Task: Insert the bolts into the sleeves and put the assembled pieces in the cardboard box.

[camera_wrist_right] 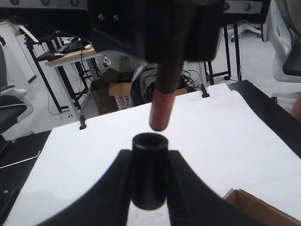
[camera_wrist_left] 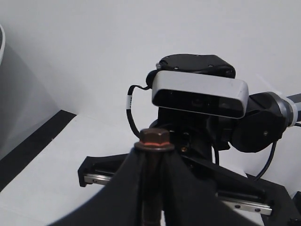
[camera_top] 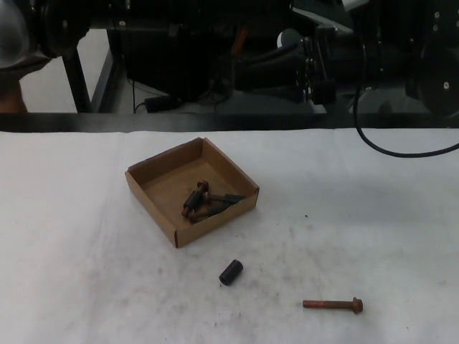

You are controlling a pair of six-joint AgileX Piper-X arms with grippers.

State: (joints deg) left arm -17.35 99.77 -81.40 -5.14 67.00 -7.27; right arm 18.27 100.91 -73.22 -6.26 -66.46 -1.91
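Several finished pieces [camera_top: 204, 201] lie in the cardboard box [camera_top: 152, 209] on the white table [camera_top: 86, 272] in the high view. A loose sleeve [camera_top: 231, 272] and a loose bolt [camera_top: 332, 304] rest on the table in front of the box, well apart from each other, and are likely the next pair to be joined. From the left wrist, the left tool [camera_wrist_left: 151, 157] is pinching a rusty bolt [camera_wrist_left: 151, 138] by its shaft, hex head standing clear of the grip and facing away from the other arm's camera [camera_wrist_left: 199, 94]. A white tag [camera_wrist_left: 128, 100] on a cable there is too small to read. From the right wrist, the right tool [camera_wrist_right: 149, 157] pinches a black sleeve [camera_wrist_right: 149, 172] with its open end turned toward the bolt's tip. That tip hangs just short of the bore and roughly in line with it, so I judge pushing it in comes next. Boxes [camera_wrist_right: 115, 89] in the room behind carry print I cannot make out.
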